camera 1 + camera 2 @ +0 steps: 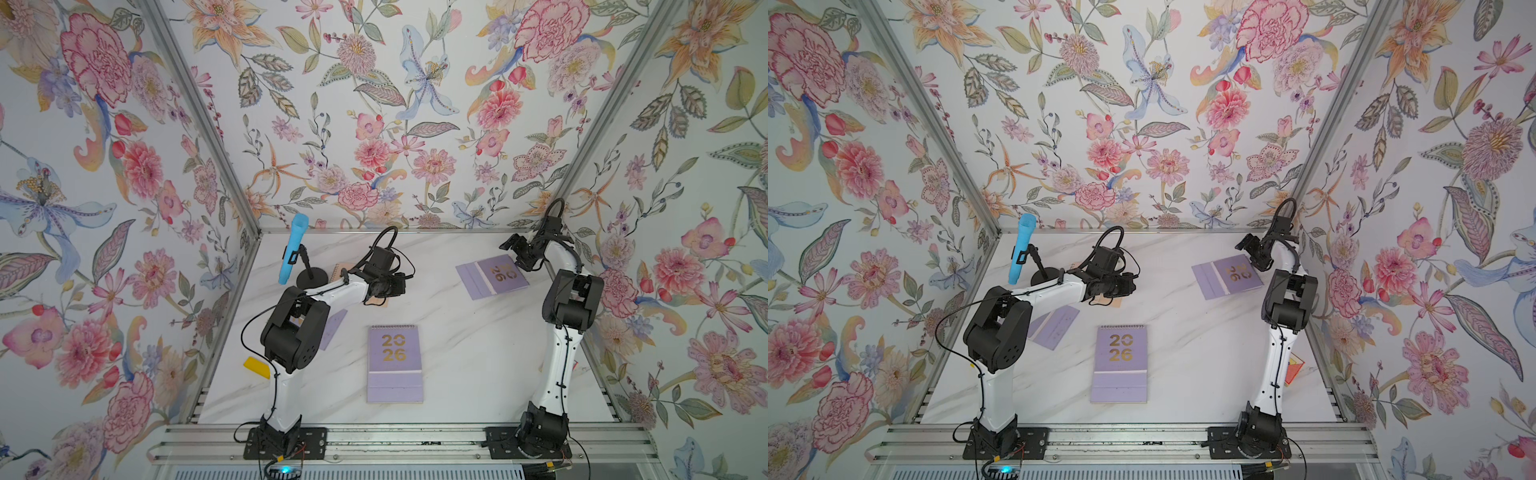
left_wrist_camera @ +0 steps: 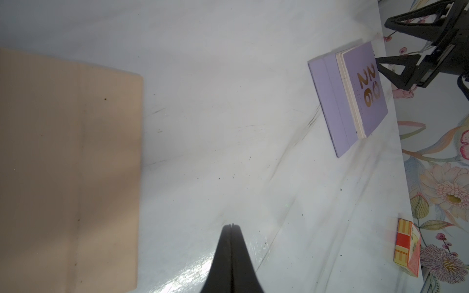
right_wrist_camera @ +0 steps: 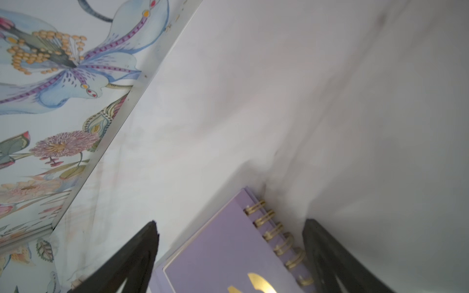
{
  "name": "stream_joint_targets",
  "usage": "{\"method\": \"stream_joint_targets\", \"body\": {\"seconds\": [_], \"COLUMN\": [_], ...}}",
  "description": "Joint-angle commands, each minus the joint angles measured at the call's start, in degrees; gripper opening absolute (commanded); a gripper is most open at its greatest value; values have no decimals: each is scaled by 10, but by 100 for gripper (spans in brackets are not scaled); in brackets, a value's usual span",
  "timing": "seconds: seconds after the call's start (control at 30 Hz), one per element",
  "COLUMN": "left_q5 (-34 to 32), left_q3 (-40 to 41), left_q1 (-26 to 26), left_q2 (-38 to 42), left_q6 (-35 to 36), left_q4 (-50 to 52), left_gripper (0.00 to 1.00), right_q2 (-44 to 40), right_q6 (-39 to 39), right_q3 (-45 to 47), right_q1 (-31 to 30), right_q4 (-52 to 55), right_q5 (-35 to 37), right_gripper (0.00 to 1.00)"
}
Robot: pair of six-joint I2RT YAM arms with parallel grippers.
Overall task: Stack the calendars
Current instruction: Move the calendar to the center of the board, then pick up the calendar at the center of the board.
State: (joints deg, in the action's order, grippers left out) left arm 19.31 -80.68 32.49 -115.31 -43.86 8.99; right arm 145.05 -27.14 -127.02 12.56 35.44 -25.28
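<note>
under the right hand (image 3: 231, 222) a lilac calendar (image 3: 223, 248) lies flat on the white marbled surface (image 3: 279, 101), cover and gold numerals up. its gold spiral edge sits just inside one of the fingers (image 3: 324, 253), and bare surface shows between its other side and the opposite finger. the right hand's fingers stand wide apart and clamp nothing. in both top views this hand hangs over the calendar's end closest to the floral wall (image 1: 665, 249), and the rest of the calendar reaches away from it toward the left hand (image 2: 229, 225).

the left hand's fingers are pressed together with nothing between them, low over bare surface. a peach calendar (image 2: 68, 165) lies flat just beside its tips, apart from them, and in a top view part of it is hidden beneath the wrist.

a second lilac calendar (image 1: 395, 363) lies face up, well apart from both hands, nearer the arm bases and roughly between the two arms. a third lilac calendar (image 1: 1054, 328) lies behind the left hand, partly hidden under that arm's elbow.

behind the left hand's wrist stands a blue microphone (image 1: 291, 253). a yellow block (image 1: 257, 368) lies further back, by that arm's base. an orange card (image 2: 406, 246) lies behind the right hand, by the wall.
</note>
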Motion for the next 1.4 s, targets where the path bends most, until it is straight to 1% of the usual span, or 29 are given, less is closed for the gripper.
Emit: {"method": "stream_joint_targets", "body": {"seconds": [0.0,0.13,0.3,0.4,0.73,0.87,1.0,1.2,1.3,1.37], "left_q5": [0,-2,-4,-4,-8,-7,-7,7,11,15], "left_q3": [-17,-15,-13,-12,-11,-8,-8,-9,-14,-19], "left_q1": [3,3,2,2,2,2,2,4,6,6], "left_q2": [-7,-6,-6,-8,-11,-12,-14,-34,-48,-58], "left_q6": [18,22,24,24,20,19,18,-2,-12,-19], "left_q4": [13,15,14,12,8,7,5,-20,-35,-44], "left_gripper": [0,0,0,0,0,0,0,0,0,0], "right_q2": [15,5,-10,-19,-56,-77,-99,-166,-216,-252], "right_q6": [24,55,65,81,81,77,64,43,27,5], "right_q3": [-3,10,40,60,124,146,146,161,203,253], "right_q1": [-33,-62,-93,-115,-170,-192,-200,-204,-199,-189], "right_q4": [46,52,53,53,52,52,52,49,35,10], "right_q5": [-39,-45,-81,-84,-116,-116,-97,-42,-4,4], "right_gripper": [90,89,88,88,87,87,89,91,92,93]}}
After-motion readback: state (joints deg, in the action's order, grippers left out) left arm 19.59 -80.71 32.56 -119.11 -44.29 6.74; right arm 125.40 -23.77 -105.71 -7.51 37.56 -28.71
